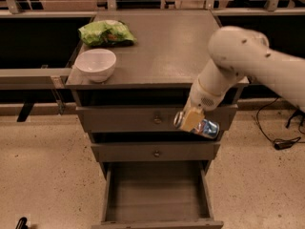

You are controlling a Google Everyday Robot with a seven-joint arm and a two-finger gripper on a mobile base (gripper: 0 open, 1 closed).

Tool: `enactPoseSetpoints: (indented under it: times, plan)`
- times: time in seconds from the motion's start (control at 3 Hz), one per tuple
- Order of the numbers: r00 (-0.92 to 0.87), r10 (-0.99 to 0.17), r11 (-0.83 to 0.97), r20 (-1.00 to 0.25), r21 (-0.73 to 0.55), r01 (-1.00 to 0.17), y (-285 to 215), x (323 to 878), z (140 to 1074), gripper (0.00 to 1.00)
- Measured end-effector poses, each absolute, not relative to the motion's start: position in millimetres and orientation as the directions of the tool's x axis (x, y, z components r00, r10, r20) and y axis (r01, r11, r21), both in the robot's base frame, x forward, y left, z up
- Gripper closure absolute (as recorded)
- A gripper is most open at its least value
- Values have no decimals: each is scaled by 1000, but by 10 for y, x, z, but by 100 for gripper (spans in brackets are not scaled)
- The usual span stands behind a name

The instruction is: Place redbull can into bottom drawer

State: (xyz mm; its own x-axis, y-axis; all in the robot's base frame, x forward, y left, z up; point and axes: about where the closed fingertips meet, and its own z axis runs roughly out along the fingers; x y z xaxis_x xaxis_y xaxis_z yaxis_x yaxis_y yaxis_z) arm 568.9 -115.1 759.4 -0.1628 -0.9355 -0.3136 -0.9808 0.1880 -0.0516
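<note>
The redbull can (206, 128) is a slim blue-and-silver can held sideways in my gripper (191, 120), with its shiny metal end at the left. My gripper is shut on it, in front of the top drawer's face and above the right side of the open bottom drawer (156, 191). The bottom drawer is pulled out, showing a bare wooden floor and side walls. My white arm (238, 61) reaches down from the right over the cabinet's front right corner.
On the cabinet top (167, 46) stand a white bowl (96, 64) at the front left and a green crinkly bag (106, 33) behind it. Two shallower drawers with round knobs (156, 119) are closed. A black cable (276, 142) lies on the floor at right.
</note>
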Motion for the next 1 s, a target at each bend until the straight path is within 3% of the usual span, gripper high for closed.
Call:
enactPoseSetpoints:
  times: [0.33, 1.0]
  plan:
    - [-279, -885, 285, -373, 40, -958, -1097, 5410, 6349, 100]
    - [-348, -879, 343, -325, 76, -936, -1222, 5508, 5917, 100]
